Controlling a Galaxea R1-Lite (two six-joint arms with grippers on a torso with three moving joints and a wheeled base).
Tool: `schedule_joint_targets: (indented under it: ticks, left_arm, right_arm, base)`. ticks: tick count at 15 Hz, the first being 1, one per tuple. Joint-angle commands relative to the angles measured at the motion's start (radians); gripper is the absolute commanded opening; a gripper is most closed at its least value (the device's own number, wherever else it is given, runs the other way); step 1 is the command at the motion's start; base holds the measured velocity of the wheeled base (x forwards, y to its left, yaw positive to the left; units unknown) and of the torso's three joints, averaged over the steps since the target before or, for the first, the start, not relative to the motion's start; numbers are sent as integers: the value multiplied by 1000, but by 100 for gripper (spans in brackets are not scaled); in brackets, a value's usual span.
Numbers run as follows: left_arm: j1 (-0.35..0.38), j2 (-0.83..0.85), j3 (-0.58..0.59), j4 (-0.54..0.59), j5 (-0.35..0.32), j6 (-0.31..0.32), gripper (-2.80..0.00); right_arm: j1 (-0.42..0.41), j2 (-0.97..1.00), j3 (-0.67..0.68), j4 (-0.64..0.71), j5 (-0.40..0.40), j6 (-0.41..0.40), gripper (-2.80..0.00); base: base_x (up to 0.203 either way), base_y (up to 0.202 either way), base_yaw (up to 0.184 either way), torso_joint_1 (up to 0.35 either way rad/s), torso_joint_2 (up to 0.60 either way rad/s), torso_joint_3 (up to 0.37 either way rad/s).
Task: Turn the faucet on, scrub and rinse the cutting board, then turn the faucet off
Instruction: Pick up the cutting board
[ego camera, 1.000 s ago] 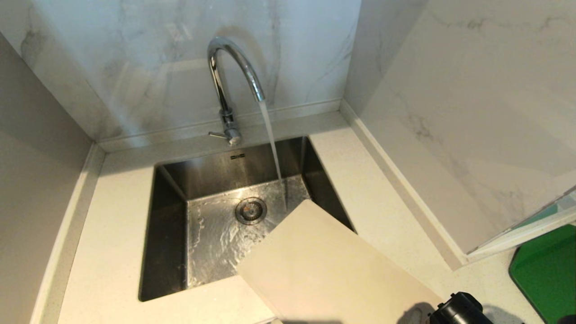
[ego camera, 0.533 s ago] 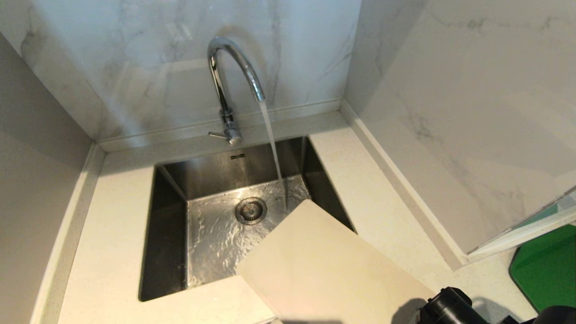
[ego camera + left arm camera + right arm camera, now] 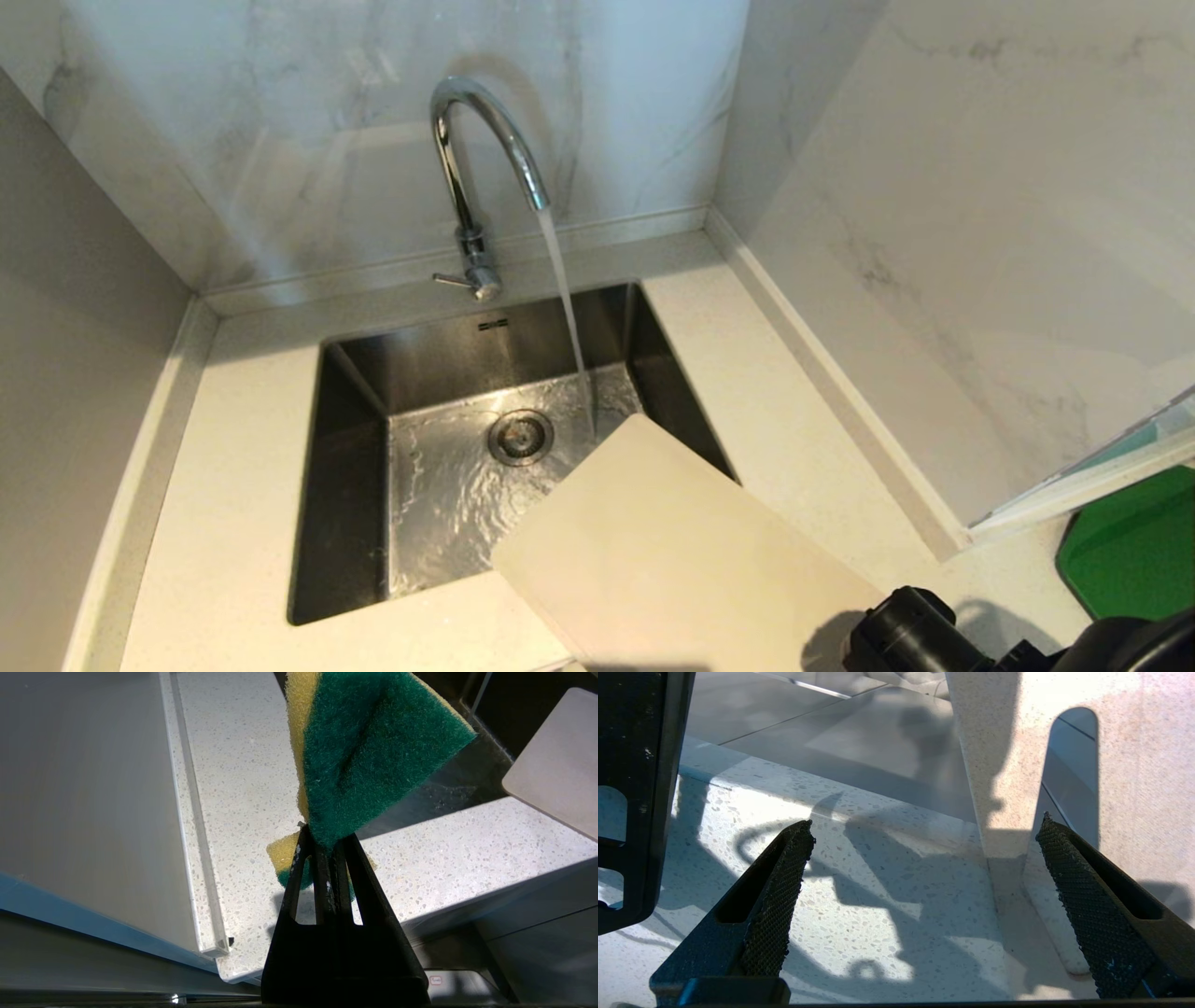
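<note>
Tall chrome gooseneck faucet (image 3: 476,177) runs into steel sink (image 3: 355,485). Cream-beige plastic cutting board (image 3: 672,551) lies on speckled white table (image 3: 233,485), far corner over sink's near right. Right pincer (image 3: 924,868) spread wide by board's slot handle. Left pincer (image 3: 327,851) clamped on green-yellow sponge (image 3: 369,751).

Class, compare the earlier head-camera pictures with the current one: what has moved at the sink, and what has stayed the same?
The right arm has pushed further into view from the bottom right corner, toward the cutting board. Nothing was grasped or released. The faucet keeps running into the sink, and the board lies as before across the sink's near right corner.
</note>
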Motion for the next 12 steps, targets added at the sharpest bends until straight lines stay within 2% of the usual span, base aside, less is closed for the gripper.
schedule_joint_targets:
  ticks: [1,12]
  left_arm:
    - [0,1,2,-1,0,-1,-280]
    - [0,1,2,-1,0,1,-280]
  right_arm:
    - [1,22,-8,1,-1,-9,0]
    - [-1,39,-29,1,0,1,0]
  base:
    - [0,0,0,0,0,0]
    - [0,0,0,0,0,0]
